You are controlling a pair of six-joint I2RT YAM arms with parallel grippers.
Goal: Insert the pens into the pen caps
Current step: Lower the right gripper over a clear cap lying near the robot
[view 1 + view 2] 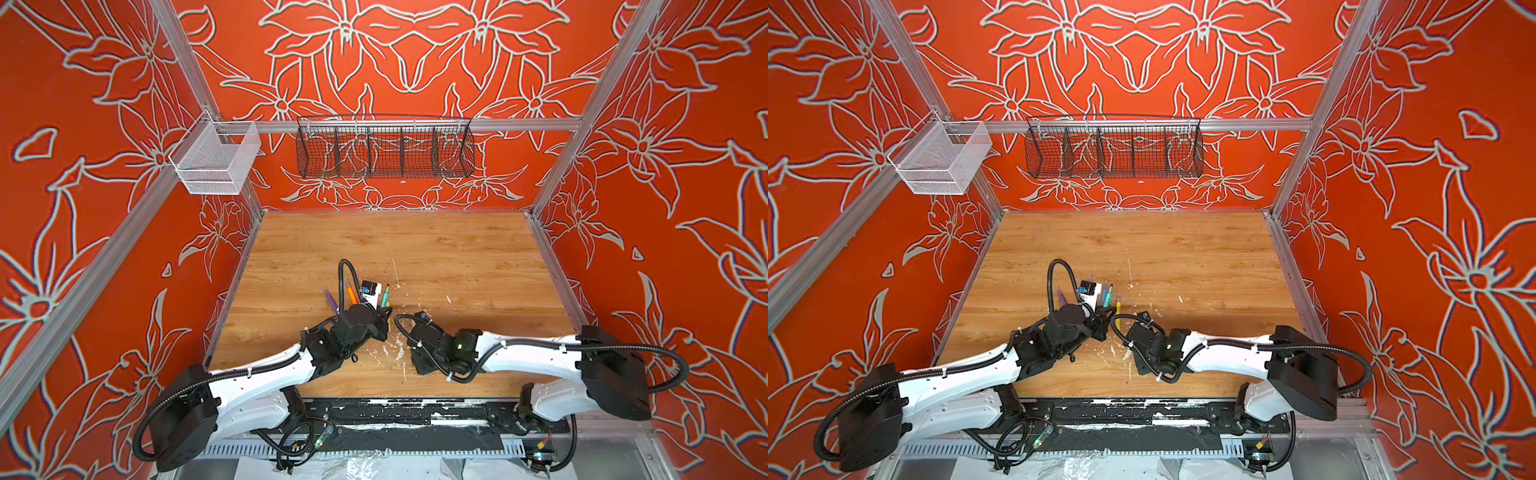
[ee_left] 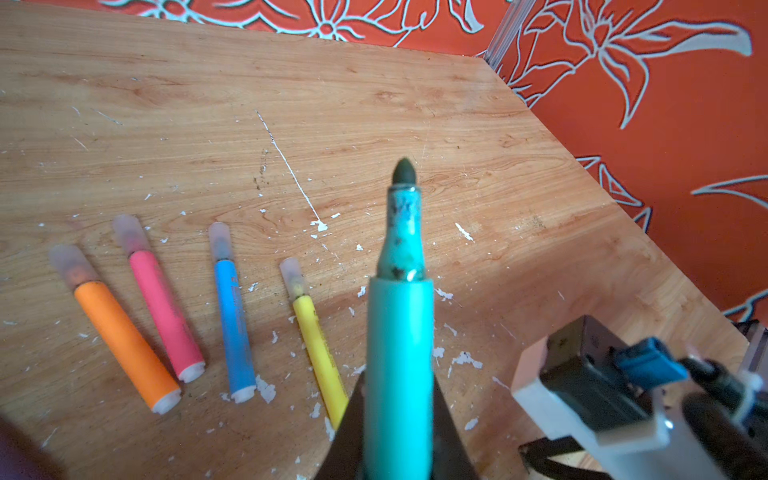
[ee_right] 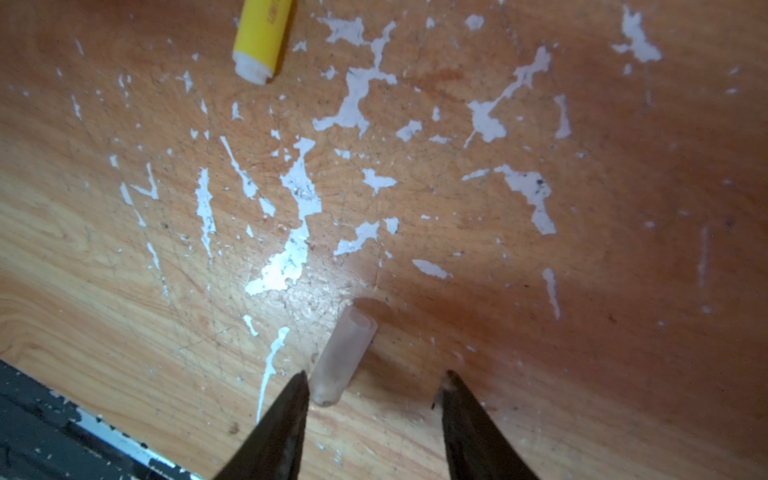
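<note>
Holding the green pen: the left gripper (image 2: pixel 397 376) is squeezed tight on the barrel of the green pen (image 2: pixel 399 332), with one finger on each side.
Green pen tip: the tip is dark and bare. It sticks out past the fingers and is up off the table (image 2: pixel 498 166).
Right gripper: the right gripper (image 3: pixel 374 376) is low over the wood. Its jaws stand apart and nothing is pinched between them.
Loose cap: the loose cap (image 3: pixel 343 355) lies flat on the wood in the gap between the right gripper's two fingers.
Cap and fingers: the cap's closed round end is just beside one fingertip (image 3: pixel 299 386). I cannot tell if they touch. The other finger is well apart from it.
Cap mouth: the open end points away from the right gripper.
Row of pens: the orange pen (image 2: pixel 124 345), pink pen (image 2: pixel 166 311), blue pen (image 2: pixel 233 324) and yellow pen (image 2: pixel 318 345) lie side by side on the table beside the left gripper. Each has a cloudy cap (image 2: pixel 220 241) on its tip.
Yellow pen: it is the one in the row closest to the left gripper. In the right wrist view its white end is well apart from the loose cap.
Purple pen: in a top view the purple pen (image 1: pixel 331 300) lies next to the orange pen. It is too small to tell if it has a cap.
White flecks: white flecks (image 3: pixel 299 195) are all over the wood around the loose cap.
</note>
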